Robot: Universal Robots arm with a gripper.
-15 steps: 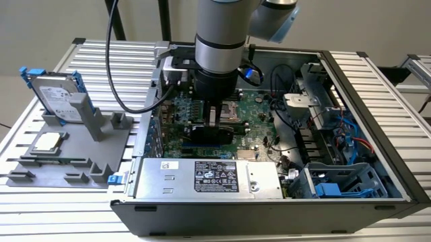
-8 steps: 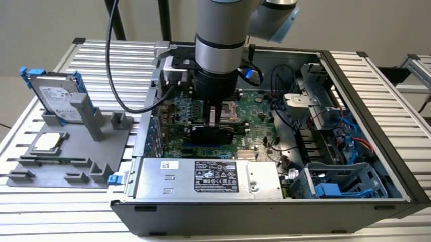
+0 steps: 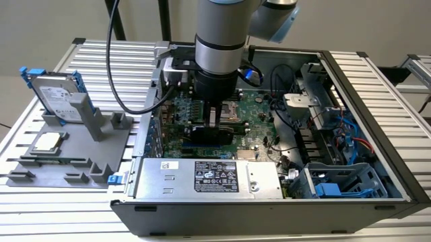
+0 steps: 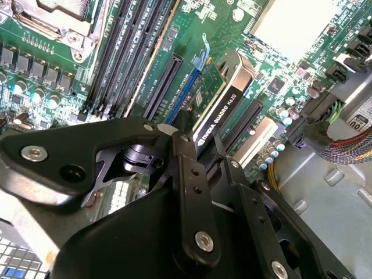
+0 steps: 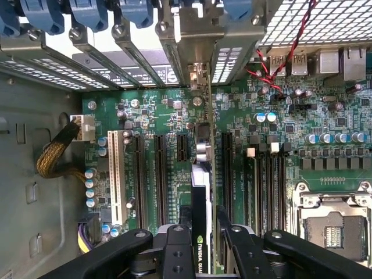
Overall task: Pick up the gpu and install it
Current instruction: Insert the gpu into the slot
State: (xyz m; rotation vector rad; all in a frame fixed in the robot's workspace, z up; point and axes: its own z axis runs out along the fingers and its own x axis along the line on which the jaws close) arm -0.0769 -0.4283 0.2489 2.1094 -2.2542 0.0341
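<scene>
The gpu (image 3: 210, 134) stands on edge inside the open computer case (image 3: 377, 126), low over the green motherboard (image 3: 259, 108). In both wrist views the card is thin and edge-on, with its black shroud (image 4: 224, 96) and green board in line with a long expansion slot (image 5: 224, 174). Its silver end bracket (image 5: 201, 75) sits against the case's rear slot openings. My gripper (image 5: 203, 247) is shut on the gpu's top edge, with a black finger (image 5: 174, 250) on each side. The exterior view has the gripper (image 3: 214, 121) straight down in the middle of the case.
A silver hard drive in a blue frame (image 3: 57, 96) and a small square CPU chip (image 3: 48, 142) rest on a grey fixture on the exterior view's left. The power supply (image 3: 209, 176), blue drive cage (image 3: 343, 186), cables (image 3: 289, 116), CPU socket (image 5: 334, 232) and memory slots (image 4: 125, 52) crowd the card.
</scene>
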